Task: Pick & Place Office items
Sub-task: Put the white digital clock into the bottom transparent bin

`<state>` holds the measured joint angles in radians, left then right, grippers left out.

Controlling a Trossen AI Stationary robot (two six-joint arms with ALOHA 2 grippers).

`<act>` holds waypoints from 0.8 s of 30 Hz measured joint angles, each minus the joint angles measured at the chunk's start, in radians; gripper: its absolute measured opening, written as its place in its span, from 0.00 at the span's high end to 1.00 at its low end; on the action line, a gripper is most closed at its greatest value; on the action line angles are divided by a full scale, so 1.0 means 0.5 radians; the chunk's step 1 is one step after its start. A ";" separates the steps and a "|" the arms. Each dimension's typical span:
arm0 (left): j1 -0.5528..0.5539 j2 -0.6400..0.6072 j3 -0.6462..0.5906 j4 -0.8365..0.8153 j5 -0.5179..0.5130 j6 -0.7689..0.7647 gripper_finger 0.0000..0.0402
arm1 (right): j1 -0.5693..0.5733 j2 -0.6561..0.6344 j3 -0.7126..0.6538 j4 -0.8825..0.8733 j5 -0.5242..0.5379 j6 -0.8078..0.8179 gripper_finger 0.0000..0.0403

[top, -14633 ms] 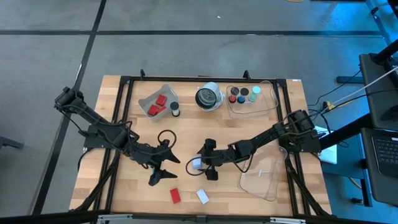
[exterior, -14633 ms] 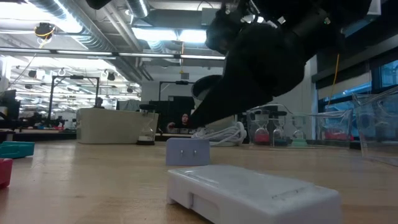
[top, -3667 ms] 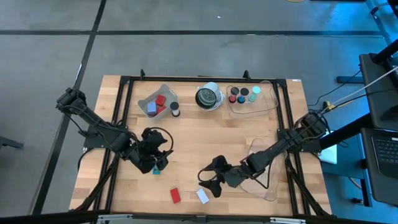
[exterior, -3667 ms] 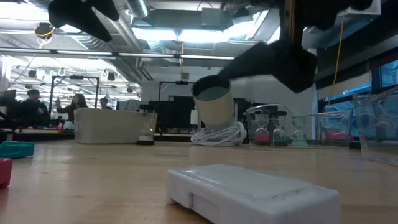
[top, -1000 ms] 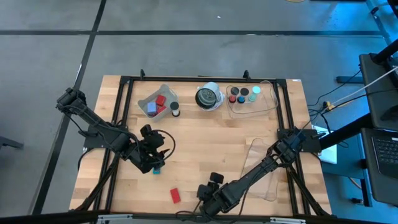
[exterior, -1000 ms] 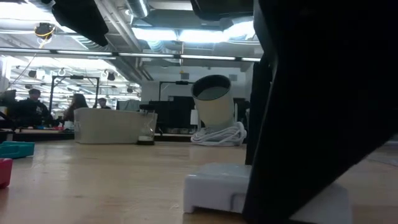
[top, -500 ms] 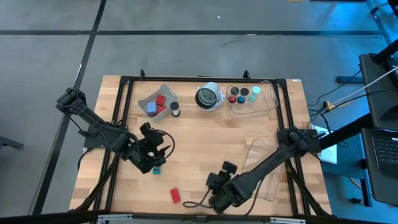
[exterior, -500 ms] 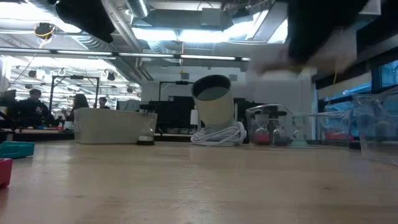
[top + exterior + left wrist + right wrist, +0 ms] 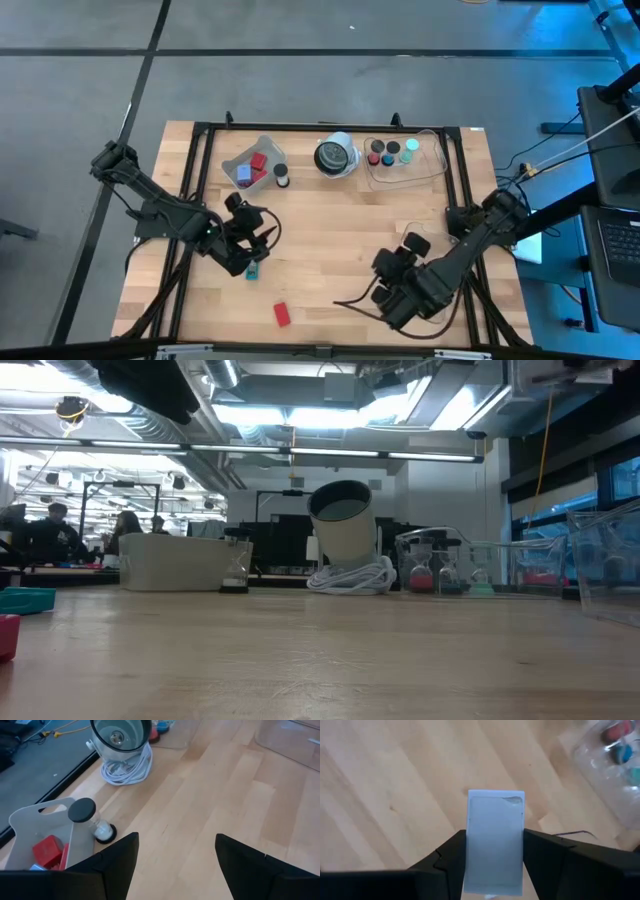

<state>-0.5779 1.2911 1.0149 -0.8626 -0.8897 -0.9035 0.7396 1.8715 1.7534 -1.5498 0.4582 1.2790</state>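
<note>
Right tool (image 9: 494, 862) is clamped on a white block (image 9: 495, 841), lifted clear of the counter (image 9: 330, 220); from above that arm sits over the near right part of the wood, next to the empty clear tray (image 9: 438, 285); the block itself is hidden under the arm in the high view. Left tool (image 9: 258, 243) hangs with its fingers (image 9: 114, 865) spread wide and nothing between them, over the left-middle of the counter; a small teal block (image 9: 253, 270) lies just beside it. A red block (image 9: 282, 314) lies alone near the front edge. At the back, the grey tray (image 9: 252, 165) holds red and pale-blue pieces, with a dark cap (image 9: 282, 175) at its side; the round white-and-black thing (image 9: 335, 157) sits in the middle; the far clear tray (image 9: 432, 165) holds coloured caps (image 9: 392, 152).
</note>
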 joint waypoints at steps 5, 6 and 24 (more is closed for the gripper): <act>0.067 0.000 0.000 0.012 -0.019 0.000 0.35 | 0.042 -0.059 -0.354 -0.019 -0.184 0.083 0.60; 0.084 0.000 0.000 0.013 -0.019 -0.001 0.35 | 0.045 -0.077 -0.430 -0.033 -0.254 0.108 0.60; 0.220 0.000 0.000 0.013 0.124 -0.052 0.35 | 0.025 -0.165 -1.321 0.580 -0.838 0.201 0.60</act>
<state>-0.4679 1.2911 1.0149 -0.8561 -0.8279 -0.9295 0.7521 1.7889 1.0928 -1.2597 0.0391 1.3796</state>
